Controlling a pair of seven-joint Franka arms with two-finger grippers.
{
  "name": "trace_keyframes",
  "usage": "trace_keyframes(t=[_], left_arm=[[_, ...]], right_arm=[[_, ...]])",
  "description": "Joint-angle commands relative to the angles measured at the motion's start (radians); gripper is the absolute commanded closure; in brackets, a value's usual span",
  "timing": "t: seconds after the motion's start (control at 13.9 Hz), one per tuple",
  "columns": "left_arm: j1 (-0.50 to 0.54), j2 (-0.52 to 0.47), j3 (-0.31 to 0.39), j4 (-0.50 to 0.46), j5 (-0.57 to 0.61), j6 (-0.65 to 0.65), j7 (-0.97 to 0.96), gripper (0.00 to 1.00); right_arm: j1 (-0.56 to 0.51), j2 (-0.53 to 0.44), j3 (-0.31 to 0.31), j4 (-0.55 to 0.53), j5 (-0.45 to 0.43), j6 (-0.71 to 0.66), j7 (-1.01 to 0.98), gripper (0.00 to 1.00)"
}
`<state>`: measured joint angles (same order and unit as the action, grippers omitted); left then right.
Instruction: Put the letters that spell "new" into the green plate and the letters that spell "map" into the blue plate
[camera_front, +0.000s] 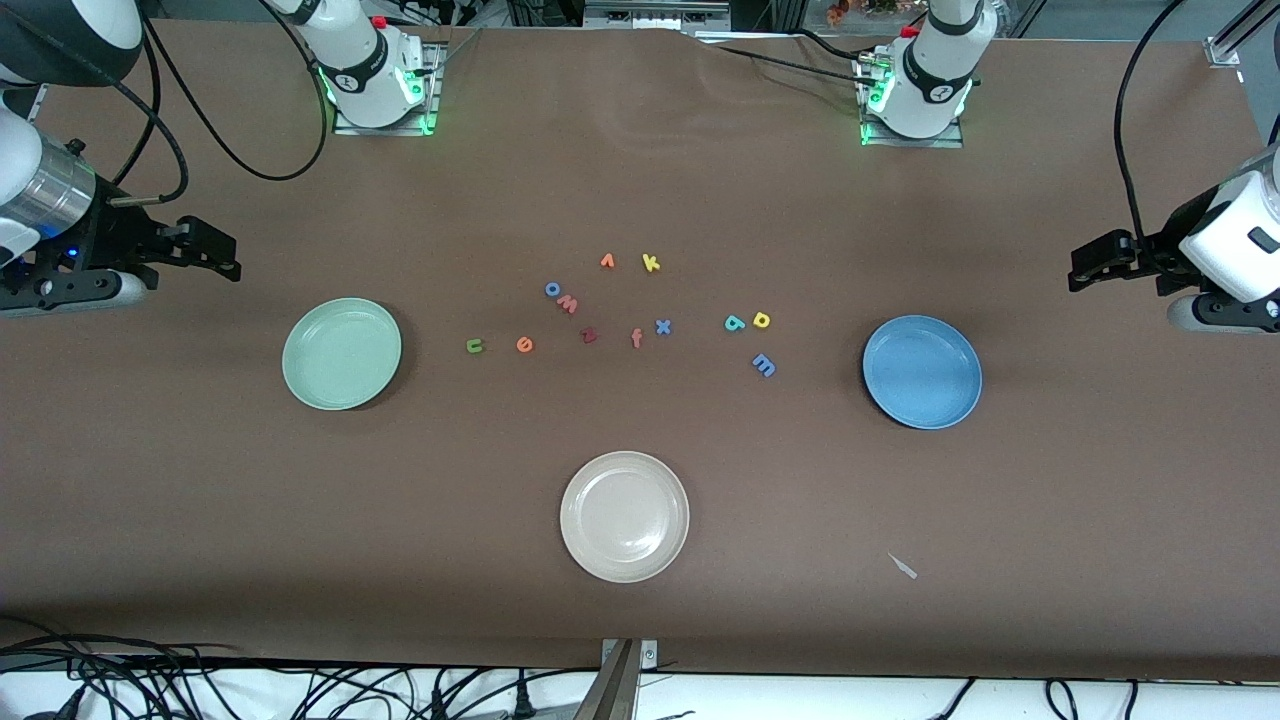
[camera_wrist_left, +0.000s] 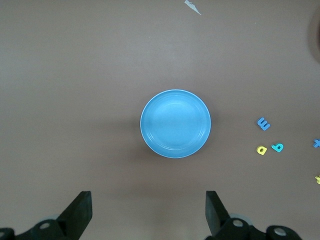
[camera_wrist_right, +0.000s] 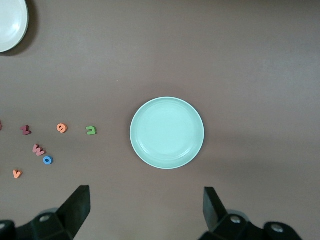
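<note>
front view: we've got both arms waiting up high at the table's ends.
left gripper (camera_wrist_left: 147, 212): jaws wide, holding nothing, over bare table beside the blue plate (camera_wrist_left: 175, 123).
right gripper (camera_wrist_right: 145, 210): same deal, spread open and empty, beside the green plate (camera_wrist_right: 167, 132).
letters: green n (camera_front: 475, 346), orange e (camera_front: 524, 345), w (camera_front: 568, 303) lie mid-table between the plates; m (camera_front: 764, 366), a (camera_front: 735, 323), p (camera_front: 762, 320) sit toward the blue plate.
</note>
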<state>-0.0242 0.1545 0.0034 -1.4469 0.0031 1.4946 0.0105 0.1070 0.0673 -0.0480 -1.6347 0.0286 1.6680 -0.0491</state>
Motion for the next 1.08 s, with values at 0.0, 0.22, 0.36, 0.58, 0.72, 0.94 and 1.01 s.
trace_keyframes(t=[0.0, 0.22, 0.36, 0.58, 0.72, 0.94, 1.01], left_arm=[[-0.002, 0.013, 0.004, 0.026, -0.018, -0.017, -0.006, 0.0], [-0.003, 0.013, 0.004, 0.026, -0.018, -0.017, -0.004, 0.0], [-0.003, 0.013, 0.004, 0.026, -0.02, -0.017, -0.004, 0.0], [-0.005, 0.013, 0.003, 0.026, -0.021, -0.017, -0.004, 0.0], [-0.002, 0.013, 0.003, 0.026, -0.021, -0.019, -0.004, 0.0], [-0.014, 0.014, 0.003, 0.022, -0.015, -0.025, -0.003, 0.0], [-0.014, 0.013, 0.003, 0.019, -0.017, -0.025, -0.003, 0.0]], right_arm=[[-0.001, 0.008, -0.003, 0.021, 0.016, -0.007, -0.015, 0.0], [-0.001, 0.008, -0.003, 0.021, 0.016, -0.007, -0.015, 0.0], [0.0, 0.008, -0.003, 0.021, 0.016, -0.007, -0.015, 0.0], [0.0, 0.008, -0.003, 0.021, 0.016, -0.011, -0.015, 0.0], [-0.001, 0.008, -0.003, 0.021, 0.016, -0.011, -0.015, 0.0], [0.0, 0.008, -0.003, 0.021, 0.016, -0.01, -0.015, 0.0], [0.0, 0.008, -0.003, 0.021, 0.016, -0.01, -0.015, 0.0]])
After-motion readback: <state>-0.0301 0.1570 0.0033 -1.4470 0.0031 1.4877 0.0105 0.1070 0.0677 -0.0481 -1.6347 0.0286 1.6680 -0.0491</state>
